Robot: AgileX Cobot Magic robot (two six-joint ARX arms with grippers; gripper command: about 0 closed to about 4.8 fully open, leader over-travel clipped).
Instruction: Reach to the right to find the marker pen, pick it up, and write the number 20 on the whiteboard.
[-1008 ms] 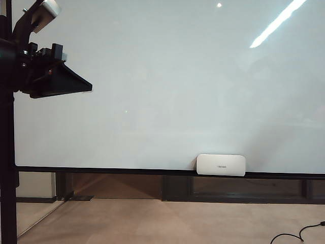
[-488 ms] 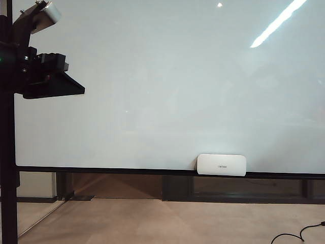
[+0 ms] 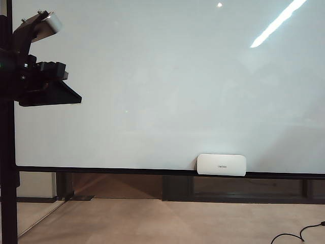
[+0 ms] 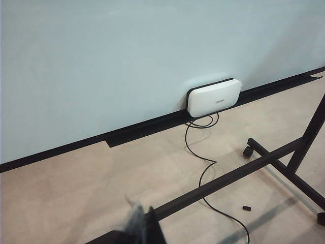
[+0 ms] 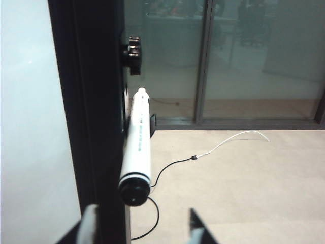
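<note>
The whiteboard (image 3: 167,86) is bordered by a thin black frame, and its lower edge forms a narrow black ledge (image 3: 127,170). On that ledge, toward five o'clock of the board, a small white rounded eraser (image 3: 221,164) is propped against the surface. The beige floor (image 3: 167,221) below is crossed by a black cable (image 4: 203,168), and a wheeled black stand base (image 4: 274,157) is set on it.

Small white rounded-rectangle eraser (image 3: 221,164) sits upright on the black ledge (image 3: 101,170), right of centre. Thin black cable (image 4: 203,168) snakes across the beige floor (image 3: 167,223) from just under the eraser, passing beneath a black wheeled stand frame (image 4: 264,160); small dark bit (image 4: 247,208) lies beside the cable. Glass partition with dark frames (image 5: 203,61) behind, black knob (image 5: 133,53) on the upright black post (image 5: 91,101), thin white cord (image 5: 238,137) on the floor.
</note>
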